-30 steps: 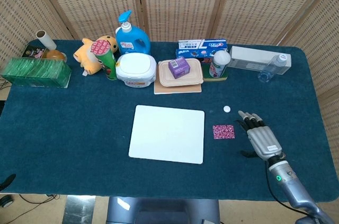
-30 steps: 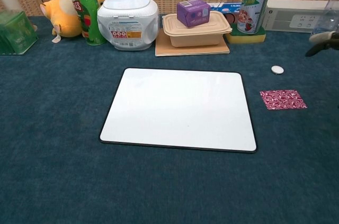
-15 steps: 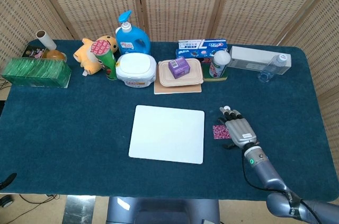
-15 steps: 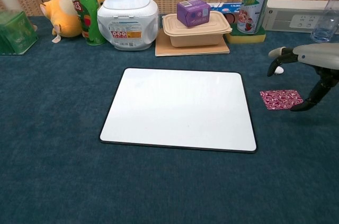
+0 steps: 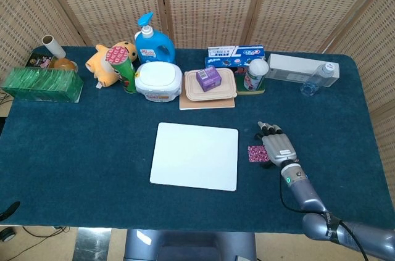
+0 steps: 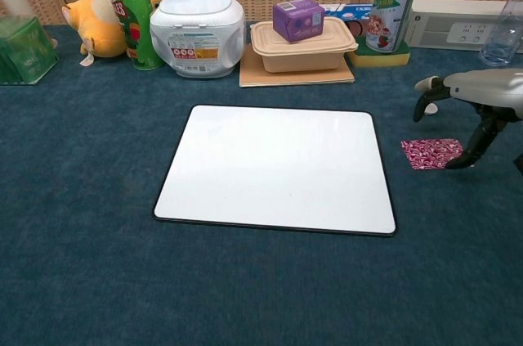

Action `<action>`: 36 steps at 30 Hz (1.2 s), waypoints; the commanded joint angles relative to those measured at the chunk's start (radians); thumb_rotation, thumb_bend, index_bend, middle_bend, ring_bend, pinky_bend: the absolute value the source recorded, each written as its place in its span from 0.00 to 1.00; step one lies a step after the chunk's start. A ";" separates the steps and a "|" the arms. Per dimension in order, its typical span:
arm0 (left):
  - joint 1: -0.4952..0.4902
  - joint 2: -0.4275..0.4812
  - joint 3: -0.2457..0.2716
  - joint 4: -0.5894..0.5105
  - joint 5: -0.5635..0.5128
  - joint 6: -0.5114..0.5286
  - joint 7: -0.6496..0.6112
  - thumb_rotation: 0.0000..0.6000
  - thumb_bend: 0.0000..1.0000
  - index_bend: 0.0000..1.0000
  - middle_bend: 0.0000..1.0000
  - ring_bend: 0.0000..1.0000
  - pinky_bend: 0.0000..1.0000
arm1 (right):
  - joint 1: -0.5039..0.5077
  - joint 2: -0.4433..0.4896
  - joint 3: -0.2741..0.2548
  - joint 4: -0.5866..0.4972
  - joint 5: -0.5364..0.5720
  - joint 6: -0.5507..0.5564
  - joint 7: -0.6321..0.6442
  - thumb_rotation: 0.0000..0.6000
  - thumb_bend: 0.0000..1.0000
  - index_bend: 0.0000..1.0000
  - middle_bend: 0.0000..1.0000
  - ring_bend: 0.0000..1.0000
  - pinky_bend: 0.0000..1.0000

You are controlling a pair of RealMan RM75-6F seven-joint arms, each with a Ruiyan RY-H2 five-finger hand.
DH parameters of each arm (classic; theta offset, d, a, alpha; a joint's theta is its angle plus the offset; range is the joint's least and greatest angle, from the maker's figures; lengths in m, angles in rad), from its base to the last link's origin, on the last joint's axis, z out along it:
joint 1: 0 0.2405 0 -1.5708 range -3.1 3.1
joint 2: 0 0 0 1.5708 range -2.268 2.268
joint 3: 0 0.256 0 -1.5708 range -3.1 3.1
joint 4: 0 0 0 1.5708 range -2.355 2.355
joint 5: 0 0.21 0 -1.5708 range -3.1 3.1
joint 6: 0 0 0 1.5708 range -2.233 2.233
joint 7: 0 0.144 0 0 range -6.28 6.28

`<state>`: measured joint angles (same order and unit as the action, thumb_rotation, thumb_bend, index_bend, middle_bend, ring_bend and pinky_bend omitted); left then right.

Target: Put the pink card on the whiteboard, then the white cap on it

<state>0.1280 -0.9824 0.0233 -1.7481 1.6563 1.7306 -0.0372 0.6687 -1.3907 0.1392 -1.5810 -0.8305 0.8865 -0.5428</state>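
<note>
The whiteboard (image 5: 194, 156) (image 6: 274, 168) lies flat and bare in the middle of the blue table. The pink patterned card (image 5: 255, 153) (image 6: 431, 153) lies on the cloth just right of it. My right hand (image 5: 277, 146) (image 6: 480, 90) hovers over the card's right side, fingers spread and holding nothing. Its thumb (image 6: 472, 143) reaches down to the card's right edge. The white cap (image 6: 430, 109) sits behind the card, partly hidden by a finger; the head view hides it under the fingertips. My left hand just shows at the left edge of the head view.
A row of items lines the back: green box (image 5: 42, 84), plush toy (image 5: 103, 62), chips can (image 5: 125, 68), blue bottle (image 5: 153, 44), white tub (image 5: 158, 81), tan food container (image 5: 210, 87) with a purple box, a cup (image 5: 255, 74), a bottle (image 5: 318, 78).
My right hand has come in from the right and forward, from beside the card to over its right side; its thumb now points down at the card's edge. Card and cap lie unmoved.
</note>
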 commanded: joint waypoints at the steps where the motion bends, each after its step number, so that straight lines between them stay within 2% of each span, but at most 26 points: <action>1: -0.001 0.000 0.000 0.000 -0.001 -0.002 0.000 1.00 0.11 0.00 0.00 0.00 0.00 | 0.000 0.002 -0.007 0.000 0.004 0.002 0.005 0.96 0.22 0.27 0.00 0.00 0.00; 7: -0.001 0.000 0.002 -0.003 0.001 -0.004 0.006 1.00 0.11 0.00 0.00 0.00 0.00 | -0.001 -0.003 -0.025 0.014 0.005 0.004 0.021 0.96 0.22 0.28 0.00 0.00 0.00; 36: -0.005 -0.002 0.005 -0.010 0.000 -0.015 0.018 1.00 0.11 0.00 0.00 0.00 0.00 | 0.036 -0.043 -0.042 0.083 0.067 -0.018 0.057 0.96 0.23 0.33 0.00 0.00 0.00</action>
<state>0.1235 -0.9842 0.0279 -1.7581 1.6562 1.7157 -0.0194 0.7041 -1.4324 0.0975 -1.4990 -0.7648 0.8696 -0.4863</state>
